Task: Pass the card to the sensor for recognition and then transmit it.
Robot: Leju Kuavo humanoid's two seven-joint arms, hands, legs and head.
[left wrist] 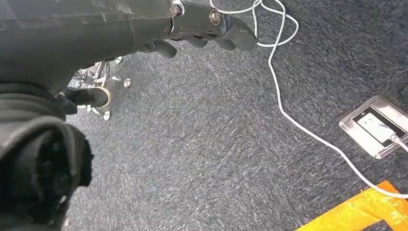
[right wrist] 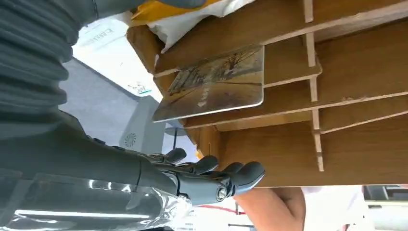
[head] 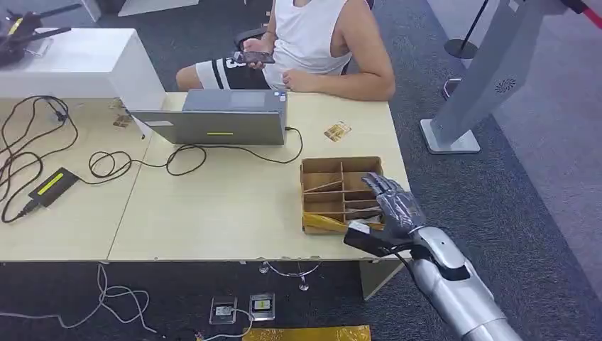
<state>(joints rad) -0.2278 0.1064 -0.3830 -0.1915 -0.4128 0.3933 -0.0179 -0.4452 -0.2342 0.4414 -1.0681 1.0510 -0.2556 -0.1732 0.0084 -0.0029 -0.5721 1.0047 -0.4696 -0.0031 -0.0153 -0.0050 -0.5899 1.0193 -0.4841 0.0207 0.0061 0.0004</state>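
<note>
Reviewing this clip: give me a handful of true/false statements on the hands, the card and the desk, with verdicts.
1. The right hand is over the wooden divided box. True.
2. The right hand grips the card. False: its fingers are spread beside the card, which rests in the box.
3. The left hand hangs above carpet. True.
4. The laptop lies inside the box. False: it sits on the desk, beside the box.

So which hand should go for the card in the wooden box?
Right. The right hand is open over the wooden box, beside the card propped in a slot. The left hand hangs over the carpet, away from the table.
</note>
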